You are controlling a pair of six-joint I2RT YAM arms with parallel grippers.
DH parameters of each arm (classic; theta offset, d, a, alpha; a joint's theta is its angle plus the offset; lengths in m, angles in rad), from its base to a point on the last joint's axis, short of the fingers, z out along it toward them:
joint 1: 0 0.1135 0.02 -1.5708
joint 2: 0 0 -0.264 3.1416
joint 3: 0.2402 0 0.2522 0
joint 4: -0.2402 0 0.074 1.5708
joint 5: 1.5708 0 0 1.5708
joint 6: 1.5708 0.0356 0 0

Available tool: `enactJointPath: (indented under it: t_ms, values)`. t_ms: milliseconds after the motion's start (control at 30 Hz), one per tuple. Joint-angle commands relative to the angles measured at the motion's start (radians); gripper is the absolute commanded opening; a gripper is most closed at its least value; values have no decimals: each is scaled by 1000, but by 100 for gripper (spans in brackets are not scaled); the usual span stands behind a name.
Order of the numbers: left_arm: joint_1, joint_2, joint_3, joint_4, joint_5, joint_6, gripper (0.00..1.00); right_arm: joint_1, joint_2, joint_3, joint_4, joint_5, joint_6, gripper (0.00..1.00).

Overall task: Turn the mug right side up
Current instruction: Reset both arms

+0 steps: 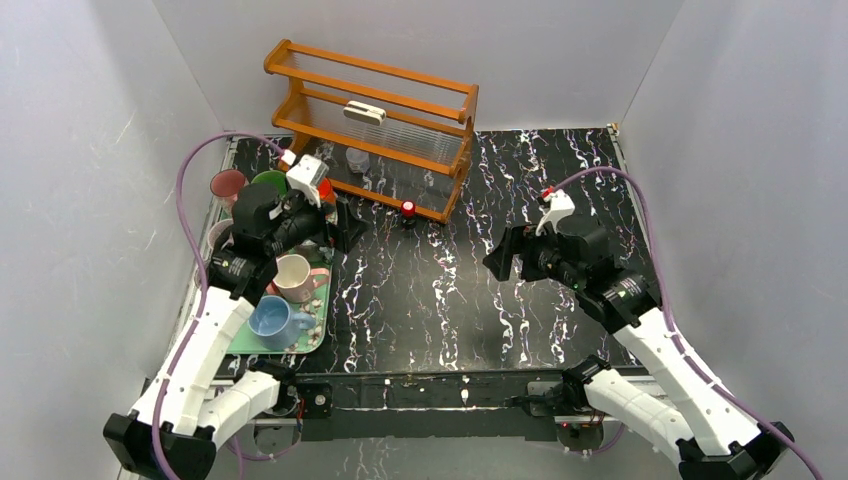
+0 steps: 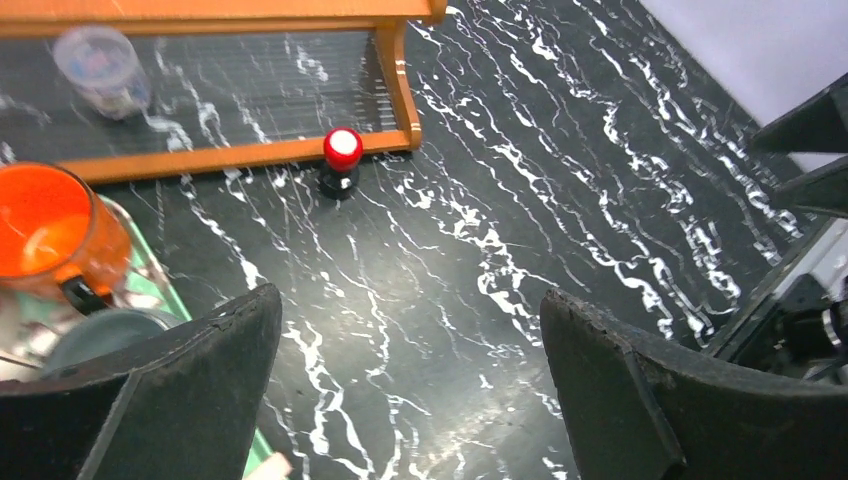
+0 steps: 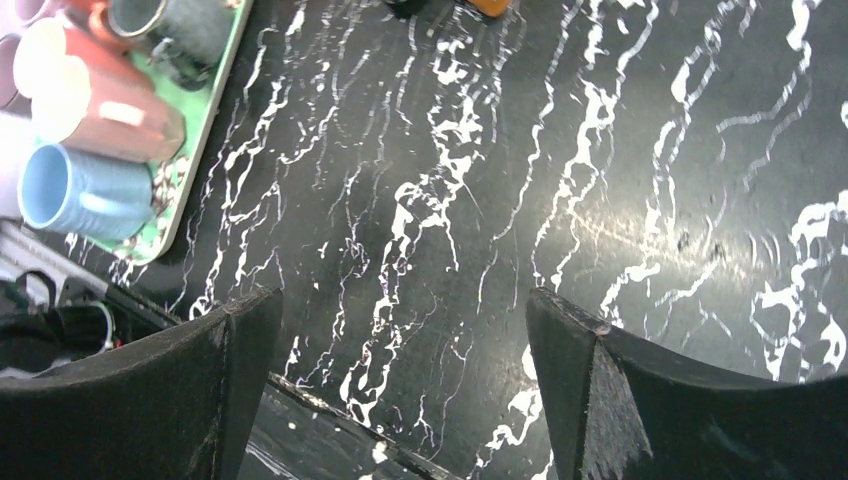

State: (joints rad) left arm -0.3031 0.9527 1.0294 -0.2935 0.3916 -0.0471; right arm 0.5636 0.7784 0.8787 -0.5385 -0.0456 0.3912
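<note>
Mug [image 2: 95, 338]: grey-green, on the green tray [image 3: 207, 105] at the 9 o'clock side of the counter [image 1: 430, 300]. I take it for the task's one only because it is the nearest to the left fingers.
Mug axis: upright, as far as I can judge. The right wrist view shows an open rim, so the mouth seems to be up.
Blue mug [image 1: 270, 320]: nearest to the arm bases, on the same tray, mouth up.
Pink mug [image 1: 292, 277]: just beyond the blue one, at 12 o'clock from it.
Left fingers [image 1: 347, 228]: spread wide with nothing between them, only bare counter below.
Key relation: the mug is at about 8 o'clock from the left fingers. It is just beside the outer face of one finger, not in the gap.
Right fingers [image 1: 503, 257]: also spread wide and empty, well apart from the tray at the 3 o'clock side. The left arm is clearly the nearer one.
Orange mug [image 2: 50, 235]: beyond the grey-green one, mouth up.
Rack [image 1: 370, 110]: wooden, at 12 o'clock, the farthest thing.
Judgement: the turning looks done. A new grip would need the left fingers to go back toward 8 o'clock.
</note>
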Motion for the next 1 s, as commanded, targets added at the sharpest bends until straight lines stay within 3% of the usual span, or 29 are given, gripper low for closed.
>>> enactJointPath:
  t_ms: [0,167,467,967]
  values:
    - [3,-73,-123,178,6,-227,98,2,-32,-17,5,143,181,99]
    - [3,-105,-234,252,36,-338,98,2,-51,45,-11,217,182,99]
    - [3,-99,-248,245,16,-457,98,2,-84,130,-15,237,151,99]
    - [3,-127,-246,245,-27,-455,98,2,-108,126,-14,231,142,99]
